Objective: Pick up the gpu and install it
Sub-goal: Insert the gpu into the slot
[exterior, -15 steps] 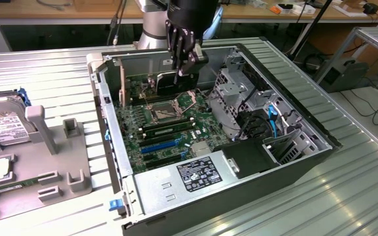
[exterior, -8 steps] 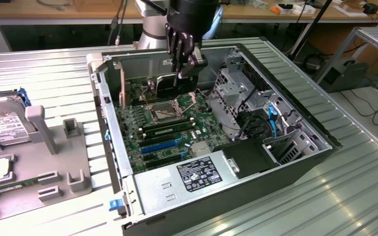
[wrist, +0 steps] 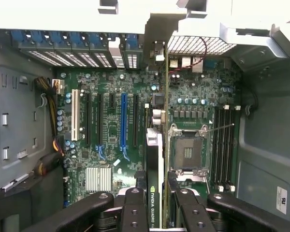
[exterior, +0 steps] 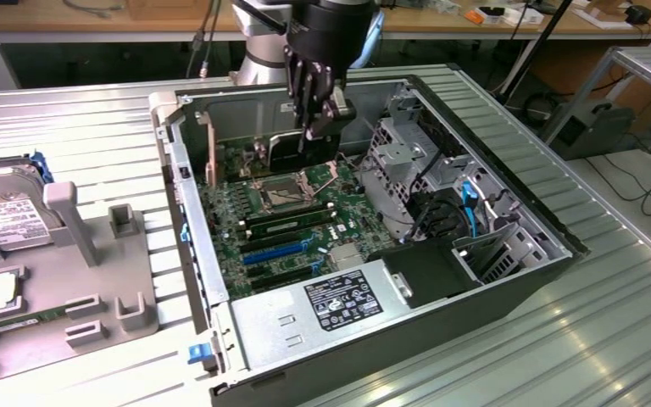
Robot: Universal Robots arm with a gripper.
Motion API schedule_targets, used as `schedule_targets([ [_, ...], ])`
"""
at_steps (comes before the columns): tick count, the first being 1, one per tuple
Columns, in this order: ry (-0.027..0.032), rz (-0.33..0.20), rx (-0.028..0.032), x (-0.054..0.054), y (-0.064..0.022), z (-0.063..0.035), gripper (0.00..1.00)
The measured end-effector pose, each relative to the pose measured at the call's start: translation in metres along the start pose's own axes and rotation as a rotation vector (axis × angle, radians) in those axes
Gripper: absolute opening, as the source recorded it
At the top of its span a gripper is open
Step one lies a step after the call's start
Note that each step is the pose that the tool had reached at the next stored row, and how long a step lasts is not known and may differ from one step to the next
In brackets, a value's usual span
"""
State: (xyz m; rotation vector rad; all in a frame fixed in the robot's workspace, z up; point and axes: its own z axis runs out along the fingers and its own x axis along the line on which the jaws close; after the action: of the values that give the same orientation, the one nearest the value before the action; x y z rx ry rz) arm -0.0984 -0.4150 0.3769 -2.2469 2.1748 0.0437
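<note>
- Over the motherboard (wrist: 111,125), inside the case (exterior: 179,195), the gripper (wrist: 157,195) clamps the gpu (wrist: 153,159) edge-on
- Card edge reads "NVIDIA QUADRO"
- Black label on the power supply (exterior: 337,301), text unreadable

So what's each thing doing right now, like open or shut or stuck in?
Slim black gpu card: gripped, edge-down over the green motherboard.
Black gripper: jaws shut on the card.
Black metal computer case: side open.
Long blue slot: empty.
Silver hard drive: sitting outside the case.
</note>
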Motion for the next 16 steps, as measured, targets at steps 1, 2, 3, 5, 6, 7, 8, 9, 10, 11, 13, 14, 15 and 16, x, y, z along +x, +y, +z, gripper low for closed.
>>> schedule_targets([
  [1,0.0000,0.000,0.0000,0.000,0.0000,0.0010,0.27],
  [2,0.0000,0.000,0.0000,0.000,0.0000,0.0019,0.27],
  [3,0.0000,0.000,0.0000,0.000,0.0000,0.0031,0.27],
  [5,0.0000,0.000,0.0000,0.000,0.0000,0.0047,0.27],
  [6,0.0001,0.000,0.0000,0.000,-0.0001,0.0058,0.27],
  [7,0.0000,0.000,0.0000,0.000,-0.0001,0.0069,0.27],
  [8,0.0001,0.000,0.0000,0.000,-0.0001,0.0077,0.27],
  [9,0.0000,0.000,0.0001,0.000,-0.0001,0.0091,0.27],
  [10,0.0000,0.000,0.0000,0.000,-0.0001,0.0099,0.27],
  [11,0.0000,0.000,0.0000,0.000,-0.0001,0.0103,0.27],
  [13,0.0000,0.000,0.0001,0.000,-0.0001,0.0119,0.27],
  [14,0.0000,0.000,0.0000,0.000,-0.0001,0.0125,0.27],
  [15,0.0001,0.000,0.0000,0.000,-0.0002,0.0131,0.27],
  [16,0.0000,0.000,0.0000,0.000,-0.0003,0.0136,0.27],
])
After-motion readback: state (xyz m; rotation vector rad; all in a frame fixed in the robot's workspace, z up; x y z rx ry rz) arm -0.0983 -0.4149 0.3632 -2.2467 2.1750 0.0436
